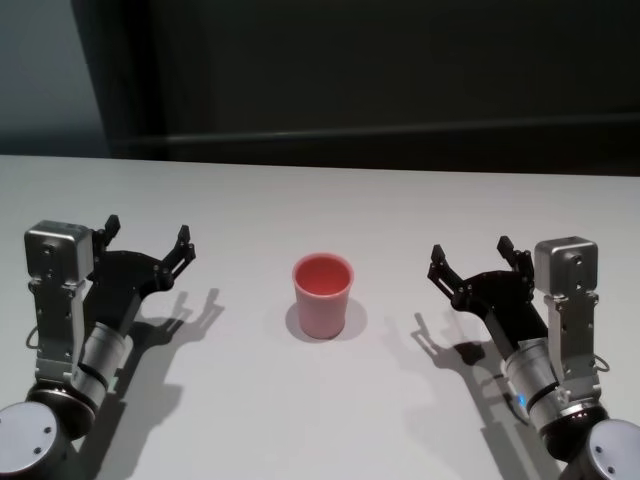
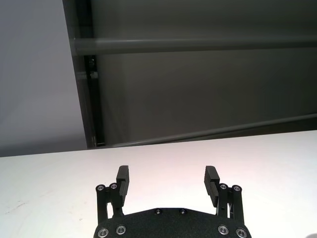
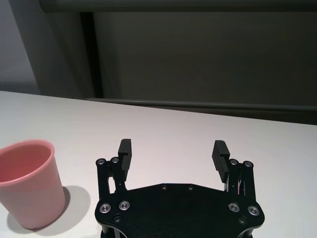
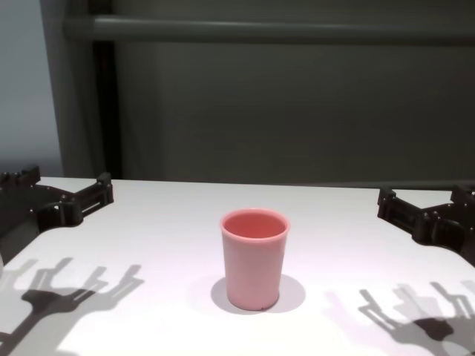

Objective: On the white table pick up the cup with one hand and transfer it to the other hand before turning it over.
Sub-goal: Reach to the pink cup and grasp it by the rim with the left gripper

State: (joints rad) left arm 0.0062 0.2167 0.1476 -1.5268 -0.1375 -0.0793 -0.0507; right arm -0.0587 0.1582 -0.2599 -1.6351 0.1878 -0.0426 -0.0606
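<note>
Pink cup (image 1: 323, 296) upright on white table (image 1: 320, 200), midway between spread left claw (image 1: 147, 238) and spread right claw (image 1: 472, 256)

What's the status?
Left gripper, right gripper open, flanking. Cup upright on table, untouched. Nothing in the way.

Bright table (image 1: 320, 200), dim backdrop, crisp multiple shadows

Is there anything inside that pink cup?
The cup stands upright on the white table, mouth up; its visible interior looks empty. Its wall hides part of the bottom.
</note>
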